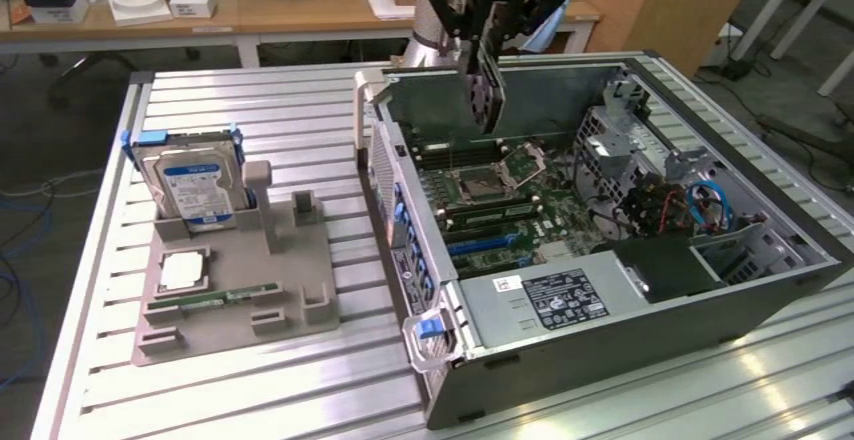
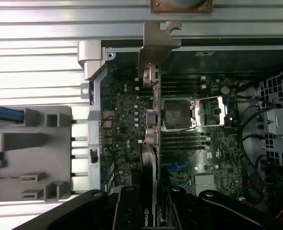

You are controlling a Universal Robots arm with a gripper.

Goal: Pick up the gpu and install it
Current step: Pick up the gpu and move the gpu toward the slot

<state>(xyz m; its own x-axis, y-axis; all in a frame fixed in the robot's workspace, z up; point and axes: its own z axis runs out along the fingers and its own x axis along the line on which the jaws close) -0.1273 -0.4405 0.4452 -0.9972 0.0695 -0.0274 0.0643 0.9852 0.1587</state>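
Pick-up is being counted as done. The gpu [image 1: 491,95] is being gripped by the claw [image 1: 483,55], which is closed on the card's upper edge, and the card is being held on edge and upright.

In the exterior view the card is being carried at 12 o'clock of the frame. It is hanging at 6 o'clock from the claw, over the far part of the open computer case [image 1: 641,350]. In the wrist view the card is being seen edge-on between the fingers [image 2: 127,213], with its metal bracket [image 2: 158,45] being pointed toward the case's far side wall, away from the claw.

Install is being judged as not done. The card's lower edge looks to be held clear of the motherboard [image 1: 507,210], and no slot is being entered. Which slot is being targeted cannot be told. The card is being lined up beside the CPU socket [image 1: 523,165], not over it.

The grey fixture [image 1: 240,330] at 8 o'clock on the tabletop [image 1: 267,110] is being occupied by the hard drive [image 1: 194,190] and the memory stick [image 1: 214,302], well apart from the claw.
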